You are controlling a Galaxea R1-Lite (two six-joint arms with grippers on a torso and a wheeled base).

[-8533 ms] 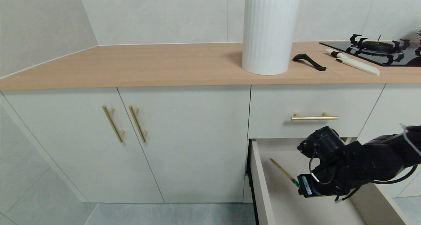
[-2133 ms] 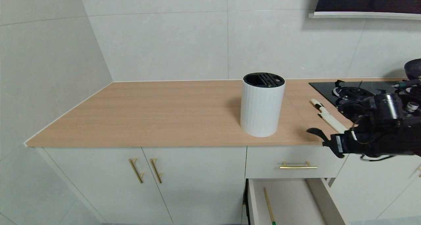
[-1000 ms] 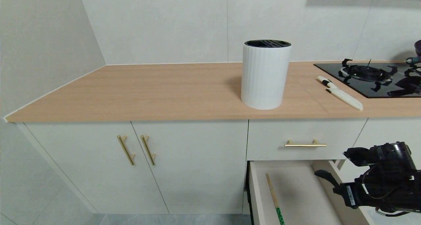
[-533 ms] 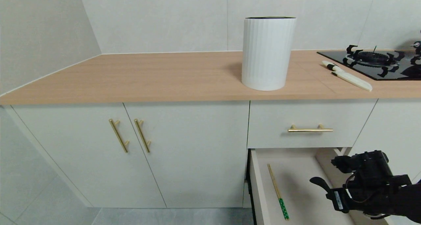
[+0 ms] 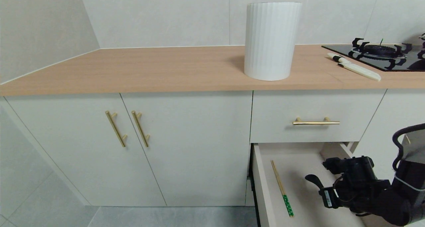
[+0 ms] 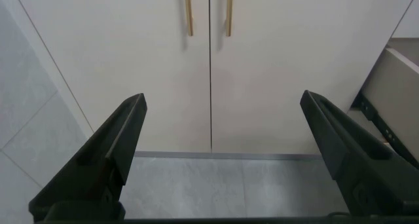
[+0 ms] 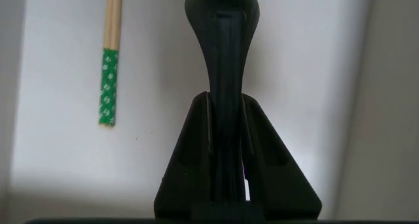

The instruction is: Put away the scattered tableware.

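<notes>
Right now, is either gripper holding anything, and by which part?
The right gripper is shut on the black utensil, by its narrow stem; the rounded end sticks out over the open drawer. The left gripper is open, empty.

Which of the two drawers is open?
The lower cream drawer, pulled out with green-tipped wooden chopsticks inside; the upper cream drawer with the brass bar handle is shut.

The wooden counter [image 5: 149,67] carries a white ribbed holder [image 5: 272,41], standing upright, and to its right a pale knife [image 5: 353,67] lying flat. The knife lies just beside a black hob [image 5: 375,52]. Below, in the open drawer [image 5: 262,184], a pair of chopsticks [image 5: 282,193] lies on the bottom near the left wall.
</notes>
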